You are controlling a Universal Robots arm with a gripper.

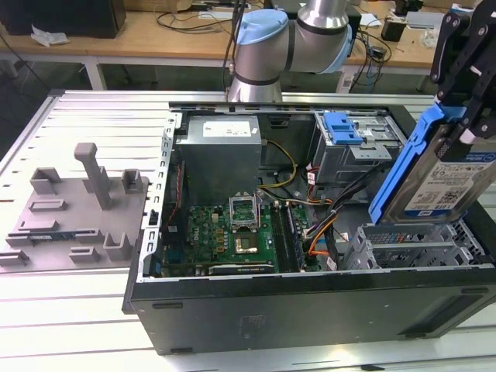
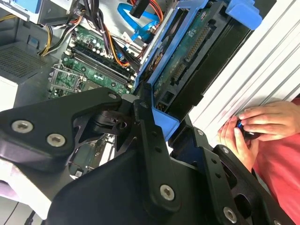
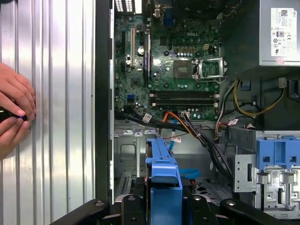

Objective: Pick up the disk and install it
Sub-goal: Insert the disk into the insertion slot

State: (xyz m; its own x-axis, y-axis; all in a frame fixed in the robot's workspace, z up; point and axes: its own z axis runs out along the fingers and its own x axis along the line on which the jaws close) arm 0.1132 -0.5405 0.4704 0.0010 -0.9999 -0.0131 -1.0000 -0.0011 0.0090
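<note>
Item: the disk (image 1: 440, 174), clamped between the fingers of your gripper (image 1: 463, 116). It hangs tilted at 3 o'clock in the exterior view, lower end at the top of the drive cage (image 1: 411, 248). Handling, as I judge it: square its blue bracket to the cage rails and steer clear of the cables (image 1: 325, 225) at the cage's 9 o'clock.

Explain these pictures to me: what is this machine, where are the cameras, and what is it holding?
It is a robot arm with a gripper. One camera stands off the arm; two ride near its wrist. On the slatted table lies an open computer case, beside a grey parts tray. The gripper is shut on the disk, a silver drive in a blue bracket, held tilted above the case's metal drive cage. In both wrist views, a person's hands show beside the case.
</note>
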